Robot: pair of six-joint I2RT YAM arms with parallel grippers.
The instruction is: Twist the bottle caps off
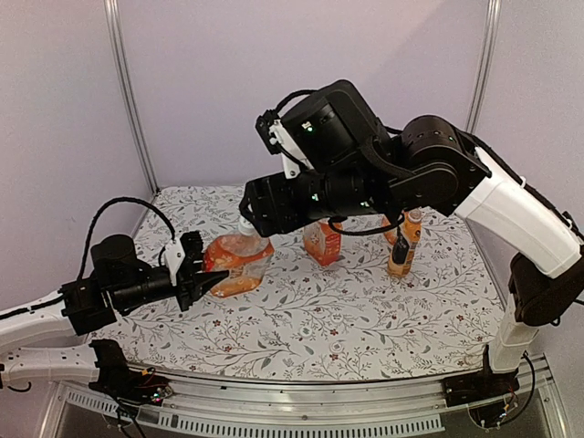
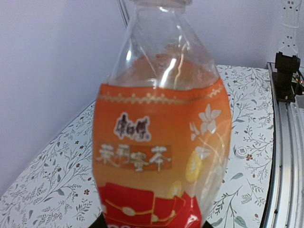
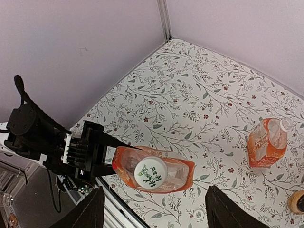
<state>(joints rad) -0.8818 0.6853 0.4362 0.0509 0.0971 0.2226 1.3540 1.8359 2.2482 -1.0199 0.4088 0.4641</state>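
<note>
My left gripper [image 1: 197,279] is shut on the lower body of a clear bottle of orange drink [image 1: 239,263] and holds it upright; its sides are squeezed in. The bottle fills the left wrist view [image 2: 161,156], with only dark fingertip edges at the bottom of that view. Its white cap [image 3: 150,174], printed in green, sits on the neck. My right gripper [image 3: 156,190] hangs open right above the cap, one finger [image 3: 90,211] on each side, well apart from it. In the top view the cap [image 1: 245,224] peeks out under the right gripper [image 1: 257,215].
A second orange bottle [image 1: 321,242] stands behind, its neck showing a white cap in the right wrist view [image 3: 266,141]. An orange-labelled bottle [image 1: 401,245] stands at the right. A loose white cap [image 3: 198,214] lies on the floral tablecloth near the front rail [image 2: 285,156].
</note>
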